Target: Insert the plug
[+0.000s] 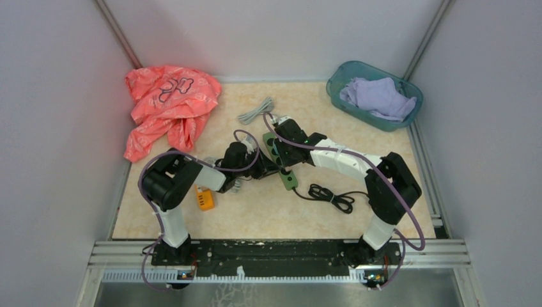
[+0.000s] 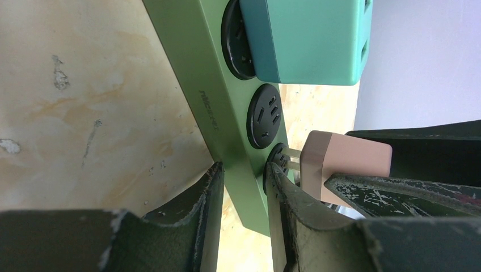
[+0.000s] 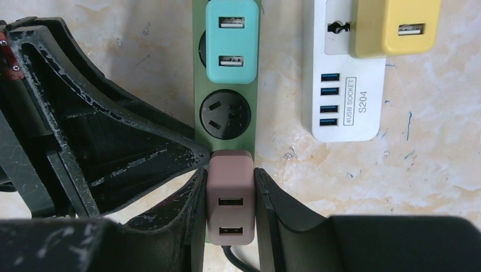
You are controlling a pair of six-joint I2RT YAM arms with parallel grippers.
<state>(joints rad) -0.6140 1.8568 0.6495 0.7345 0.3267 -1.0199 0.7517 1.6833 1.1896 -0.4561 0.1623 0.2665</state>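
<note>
R pincer (image 3: 230,174) clamped on pink plug (image 3: 229,212), prongs partway into end socket (image 2: 282,152) of green strip (image 2: 193,73), plug slightly tilted, seat lies straight ahead; L pincer (image 2: 245,170) pinches strip edge.

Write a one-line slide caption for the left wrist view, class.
Pink plug with prongs at a socket of the green power strip; a teal adapter occupies another.

The right pincer (image 3: 230,180) clamps the pink plug (image 3: 230,212) over the green strip (image 3: 227,90).
</note>
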